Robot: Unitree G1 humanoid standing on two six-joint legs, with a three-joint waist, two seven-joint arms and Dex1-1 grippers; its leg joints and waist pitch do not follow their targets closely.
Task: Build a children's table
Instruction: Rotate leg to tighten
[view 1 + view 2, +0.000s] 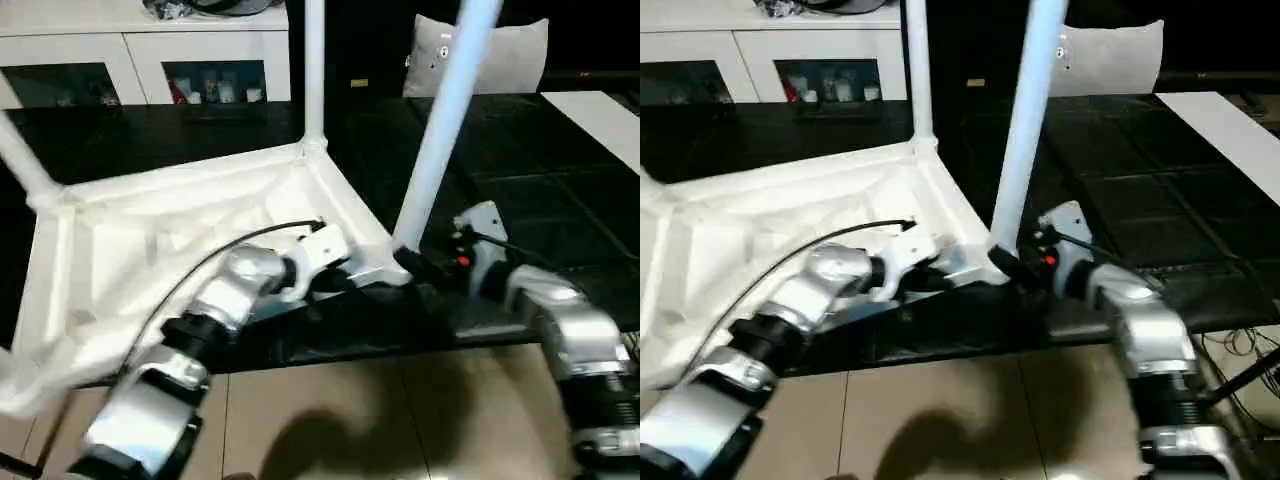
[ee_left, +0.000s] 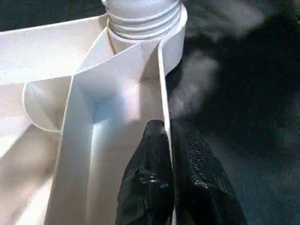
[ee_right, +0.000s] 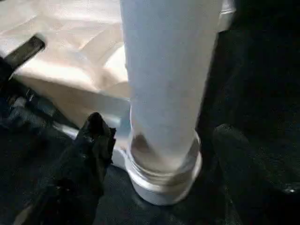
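Observation:
The white tabletop [image 1: 150, 230] lies upside down on a black mat, ribbed underside up. One leg [image 1: 313, 70] stands upright in the far corner socket, and another leg [image 1: 20, 160] rises at the left corner. A third leg [image 1: 440, 130] sits in the near right socket [image 3: 164, 183], leaning slightly. My left gripper [image 2: 165, 129] is shut on the thin rim wall of the tabletop close to that socket, one finger on each side. My right gripper [image 3: 161, 129] is open, with its fingers [image 3: 93, 145] standing apart on both sides of the leg's base.
A white cabinet [image 1: 150, 50] with glass doors stands at the back left, and a grey cushion [image 1: 480, 55] at the back right. The black mat [image 1: 540, 200] spreads to the right, with a white board [image 1: 600, 120] at its far edge. Tan floor [image 1: 350, 420] lies in front.

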